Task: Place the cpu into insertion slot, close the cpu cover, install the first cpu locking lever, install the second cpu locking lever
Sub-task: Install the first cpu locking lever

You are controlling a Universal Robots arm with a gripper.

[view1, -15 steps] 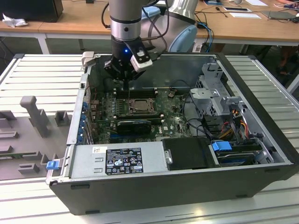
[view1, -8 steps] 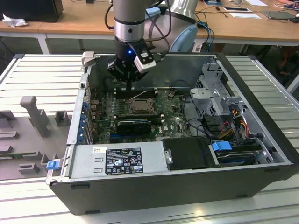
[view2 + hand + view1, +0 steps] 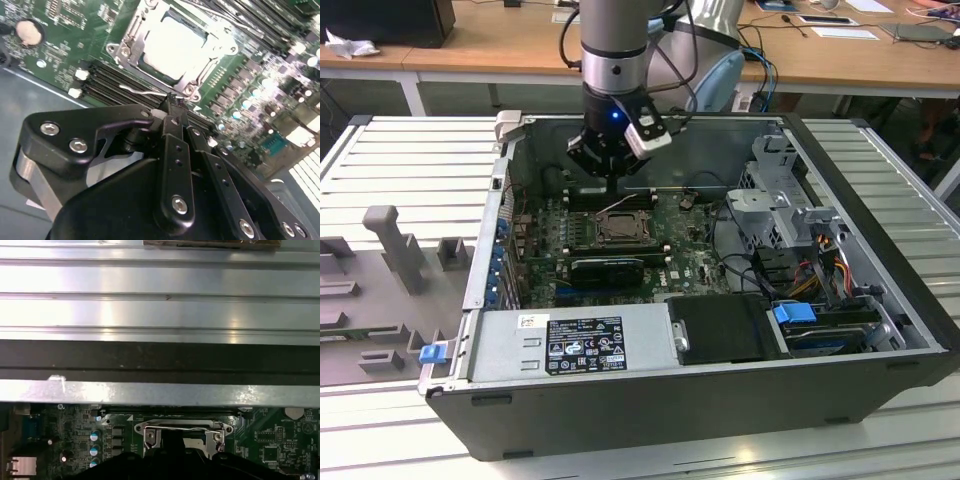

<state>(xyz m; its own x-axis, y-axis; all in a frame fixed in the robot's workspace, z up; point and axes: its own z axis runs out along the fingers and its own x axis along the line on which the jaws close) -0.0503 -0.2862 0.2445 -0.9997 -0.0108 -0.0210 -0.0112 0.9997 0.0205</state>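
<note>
Gripper (image 3: pixel 172 102) fingers pinched together, tips at thin wire locking lever (image 3: pixel 145 92) just beyond socket edge. Second wrist view: cpu (image 3: pixel 172 42) seated under closed cpu cover (image 3: pixel 125 47), directly ahead of gripper. Exterior view: gripper (image 3: pixel 610 185) low inside open computer case (image 3: pixel 620 415), just above socket.

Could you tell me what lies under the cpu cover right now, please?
Through the window of the closed cpu cover the pale cpu shows, seated. The insertion slot's contact field beneath it is covered.
</note>
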